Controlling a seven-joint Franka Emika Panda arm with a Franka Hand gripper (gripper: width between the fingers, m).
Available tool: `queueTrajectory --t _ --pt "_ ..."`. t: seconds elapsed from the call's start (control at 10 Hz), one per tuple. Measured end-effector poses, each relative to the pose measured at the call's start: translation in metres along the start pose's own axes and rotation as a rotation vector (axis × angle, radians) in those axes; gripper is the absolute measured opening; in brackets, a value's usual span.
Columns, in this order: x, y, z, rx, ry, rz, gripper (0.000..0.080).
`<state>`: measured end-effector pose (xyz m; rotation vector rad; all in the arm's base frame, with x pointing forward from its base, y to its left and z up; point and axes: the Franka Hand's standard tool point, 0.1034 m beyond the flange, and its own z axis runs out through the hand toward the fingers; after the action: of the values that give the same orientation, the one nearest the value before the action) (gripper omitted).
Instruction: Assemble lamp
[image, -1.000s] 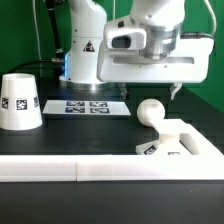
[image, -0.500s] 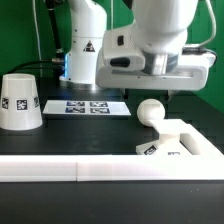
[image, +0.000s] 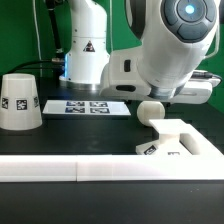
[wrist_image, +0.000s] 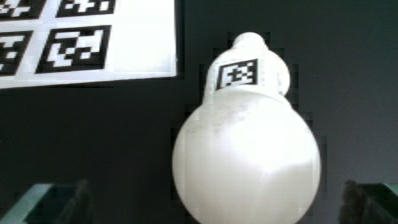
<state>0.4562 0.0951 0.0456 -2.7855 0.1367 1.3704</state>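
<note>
The white ball-shaped bulb (image: 150, 112) lies on the black table beside the low square base (image: 185, 140), at the exterior view's right. The cone shade (image: 18, 101) stands at the exterior view's left. In the wrist view the bulb (wrist_image: 249, 150) fills the middle, with its tagged neck pointing away from the camera. My gripper (wrist_image: 214, 205) is open, with one dark finger (wrist_image: 54, 200) on each side of the bulb's round end; I cannot tell whether the fingers touch it. In the exterior view the arm's wrist hangs just over the bulb and hides the fingers.
The marker board (image: 88, 106) lies flat to the left of the bulb and also shows in the wrist view (wrist_image: 80, 40). A long white bar (image: 80, 170) edges the table's front. The robot's base column (image: 85, 45) stands at the back.
The arm's wrist has turned and come down over the bulb. The bulb, base and shade have not moved.
</note>
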Motion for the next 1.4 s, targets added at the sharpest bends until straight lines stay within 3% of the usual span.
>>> queueTrajectory --t 0.8,1.2,1.3,1.4 --pt "0.005 -0.007 0.036 -0.019 0.003 -0.008 0.0699" --pt "0.007 -0.006 0.045 -0.020 -0.008 -0.005 0.0699" --pt "0.008 -0.005 0.045 -0.019 -0.008 -0.005 0.0571" --pt "0.008 -0.004 0.044 -0.017 -0.007 -0.004 0.0577"
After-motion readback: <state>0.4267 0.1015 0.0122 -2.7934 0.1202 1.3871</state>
